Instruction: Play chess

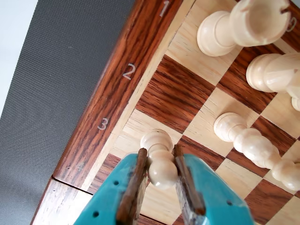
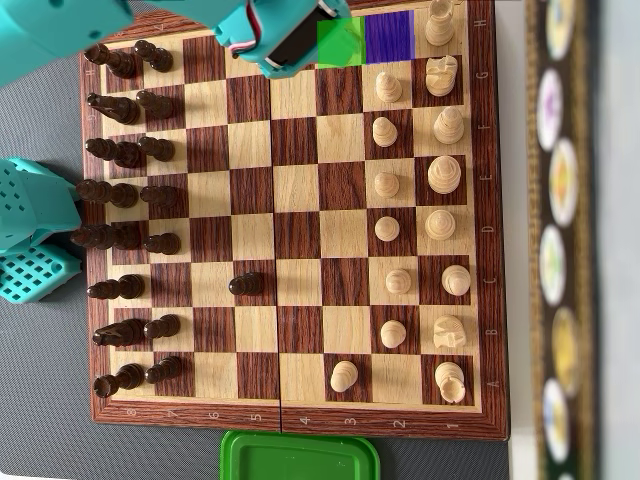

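In the wrist view my teal gripper (image 1: 159, 151) is shut on a white pawn (image 1: 162, 172), its brown pads pressing the pawn's neck from both sides. The pawn's base is over a light square by the "3" on the wooden chessboard's border (image 1: 117, 84). I cannot tell whether the base touches the square. In the overhead view my arm (image 2: 270, 35) reaches in over the board's top edge (image 2: 300, 418) and hides the held pawn. Black pieces (image 2: 125, 195) line the left side and white pieces (image 2: 440, 175) the right.
A white rook (image 1: 260, 21), another pawn (image 1: 215, 33) and a tall white piece (image 1: 255, 145) stand close to the right of the gripper. One black pawn (image 2: 246, 284) and one white pawn (image 2: 343, 376) stand forward. A green container (image 2: 300, 455) lies below the board, on a grey mat (image 1: 51, 93).
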Tool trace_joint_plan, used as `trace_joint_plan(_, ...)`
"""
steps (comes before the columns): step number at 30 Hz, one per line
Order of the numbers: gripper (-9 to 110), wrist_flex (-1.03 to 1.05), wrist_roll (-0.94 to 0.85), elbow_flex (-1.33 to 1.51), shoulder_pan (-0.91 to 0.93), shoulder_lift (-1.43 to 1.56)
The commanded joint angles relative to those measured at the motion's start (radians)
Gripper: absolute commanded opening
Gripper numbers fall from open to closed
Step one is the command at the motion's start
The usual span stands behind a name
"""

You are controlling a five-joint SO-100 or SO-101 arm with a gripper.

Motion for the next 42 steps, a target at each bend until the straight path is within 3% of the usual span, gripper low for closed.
trace_joint_plan(1,5,-0.072,0.008,0.038,-0.011,0.075)
trace_joint_plan(5,5,-0.141,0.008,0.101,-0.034,0.1)
trace_joint_plan(42,5,-0.071,0.006,0.117,-0.021,0.106)
